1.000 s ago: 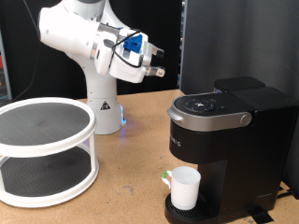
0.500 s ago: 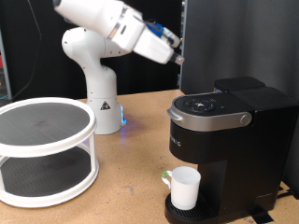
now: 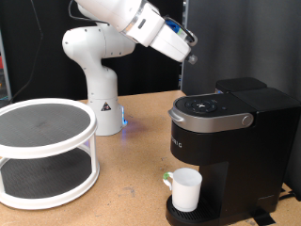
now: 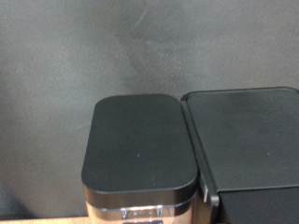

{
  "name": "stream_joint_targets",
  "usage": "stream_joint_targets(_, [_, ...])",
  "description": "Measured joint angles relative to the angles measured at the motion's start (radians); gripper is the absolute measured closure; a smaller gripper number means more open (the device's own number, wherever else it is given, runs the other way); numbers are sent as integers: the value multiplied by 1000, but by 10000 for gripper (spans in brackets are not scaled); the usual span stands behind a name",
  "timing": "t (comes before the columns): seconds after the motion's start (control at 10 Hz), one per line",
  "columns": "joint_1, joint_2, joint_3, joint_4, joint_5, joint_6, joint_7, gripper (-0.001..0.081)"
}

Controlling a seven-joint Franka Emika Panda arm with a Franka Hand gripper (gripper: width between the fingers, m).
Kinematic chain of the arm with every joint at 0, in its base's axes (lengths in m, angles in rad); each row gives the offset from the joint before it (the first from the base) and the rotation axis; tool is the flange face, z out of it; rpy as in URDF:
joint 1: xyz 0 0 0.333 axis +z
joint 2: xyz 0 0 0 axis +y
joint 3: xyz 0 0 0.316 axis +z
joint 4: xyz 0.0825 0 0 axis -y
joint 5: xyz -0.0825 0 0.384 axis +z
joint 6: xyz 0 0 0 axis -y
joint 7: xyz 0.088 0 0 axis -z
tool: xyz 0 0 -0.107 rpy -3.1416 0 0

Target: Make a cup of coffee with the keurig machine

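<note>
The black keurig machine (image 3: 230,141) stands at the exterior view's right, lid down, with its silver-grey handle and top buttons facing the camera. The white cup (image 3: 185,189) sits on the round drip tray under the spout. My gripper (image 3: 191,54) hangs in the air above the machine and a little to the left of its top, holding nothing that I can see. Its fingers are too small and blurred to tell their state. The wrist view shows the machine's black top (image 4: 140,149) from above with a dark backdrop behind it; no fingers show there.
A white two-tier round rack (image 3: 45,151) stands at the exterior view's left. The arm's white base (image 3: 102,94) rises behind it. A dark backdrop panel (image 3: 240,38) stands behind the machine. The wooden table (image 3: 132,179) lies between rack and machine.
The arm has swung up and toward the exterior view's right, carrying the gripper from left of the machine to above its top. Cup and machine have not moved.
</note>
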Motion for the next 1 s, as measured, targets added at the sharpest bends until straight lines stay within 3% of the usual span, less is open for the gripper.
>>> stream_joint_targets(0.3, [-2,-2,34,43,-299,-9,-66,5])
stream_joint_targets(0.5, [-1,10,47,123,-456,-152,-75,5])
stream_joint_targets(0.6, [-1,51,47,170,-491,-215,-76,5])
stream_joint_targets(0.7, [-1,50,47,163,-477,-190,-76,5])
stream_joint_targets(1.0, [-2,40,111,144,-732,-42,-113,5])
